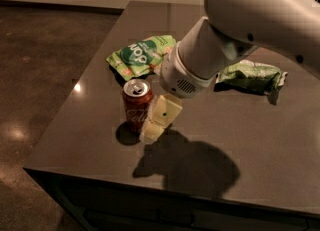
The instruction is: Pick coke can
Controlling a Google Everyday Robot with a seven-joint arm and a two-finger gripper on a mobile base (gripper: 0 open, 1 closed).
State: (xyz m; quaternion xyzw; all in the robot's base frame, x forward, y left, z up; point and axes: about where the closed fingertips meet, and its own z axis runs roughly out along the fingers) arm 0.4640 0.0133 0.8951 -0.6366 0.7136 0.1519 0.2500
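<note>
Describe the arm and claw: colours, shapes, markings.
The arm is white, thick and rounded, with small dark dots; its round wrist cuff carries a slotted vent. The claw, beside the coke can, is pale yellow and blocky with one dark hole.

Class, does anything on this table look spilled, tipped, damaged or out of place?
Nothing stands out. The red aluminium coke can stands upright, two green snack bags lie behind it, and the gripper sits close beside it.
</note>
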